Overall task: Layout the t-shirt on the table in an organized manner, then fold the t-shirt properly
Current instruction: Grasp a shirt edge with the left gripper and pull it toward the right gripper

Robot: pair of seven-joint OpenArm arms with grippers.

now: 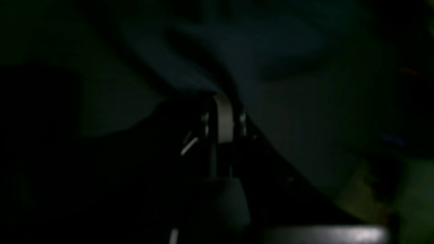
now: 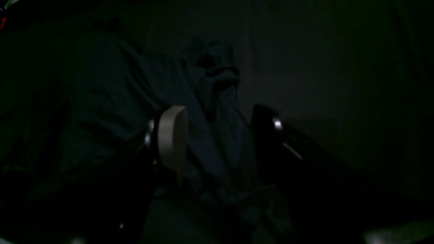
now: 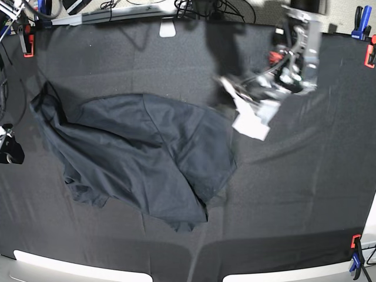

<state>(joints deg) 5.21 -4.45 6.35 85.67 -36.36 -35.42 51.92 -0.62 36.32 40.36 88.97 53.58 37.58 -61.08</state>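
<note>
The table (image 3: 305, 194), black cloth, carries the t-shirt (image 3: 147, 158) crumpled left of centre. The left gripper (image 3: 226, 88), blurred, sits at the shirt's upper right edge, jaws closed; hold on fabric unclear. The right gripper (image 2: 217, 142) stands part open, nothing between its jaws.

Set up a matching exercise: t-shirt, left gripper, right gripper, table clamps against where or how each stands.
Things:
1. t-shirt
2. left gripper
3. right gripper
4. clamps

States:
A. jaws part open, nothing between them
B. red and blue, at the table corners
C. shut
D. rumpled on the black cloth, not yet flat

Pairs: 1-D, 2-C, 3-A, 4-B
</note>
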